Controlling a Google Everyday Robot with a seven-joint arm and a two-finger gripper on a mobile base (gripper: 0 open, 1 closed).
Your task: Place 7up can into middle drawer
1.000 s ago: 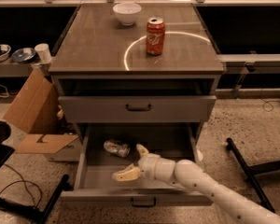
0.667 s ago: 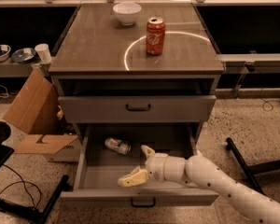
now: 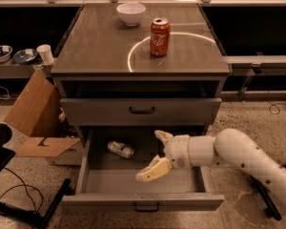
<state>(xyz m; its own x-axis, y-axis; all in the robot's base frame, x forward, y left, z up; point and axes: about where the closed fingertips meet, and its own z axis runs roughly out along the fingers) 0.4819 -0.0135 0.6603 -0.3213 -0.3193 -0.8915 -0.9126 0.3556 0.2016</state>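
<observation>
**Speckled lab floor, grey cabinet, lower drawer pulled out: can is down**

Dim room, work benches behind. The fingers (image 3: 152,170) of the gripper (image 3: 158,152) stand wide apart and hold nothing, poised over the right half of the middle drawer (image 3: 109,202). Just left of the fingers and clear of them, the 7up can (image 3: 120,149) lies on its side on the drawer floor.

Change over the last second: the can has kept its spot, and the gripper has drawn a little right, away from it. This reads as release done and arm clearing out.

Above the fingers is the upper drawer front (image 3: 142,111), partly open. Higher, on the table (image 3: 100,46), stand an orange-red can (image 3: 159,37) and a white bowl (image 3: 131,12). Far left is a cardboard box (image 3: 35,123).

Judgement: placement looks met. Only withdrawal remains, minding the upper front.
</observation>
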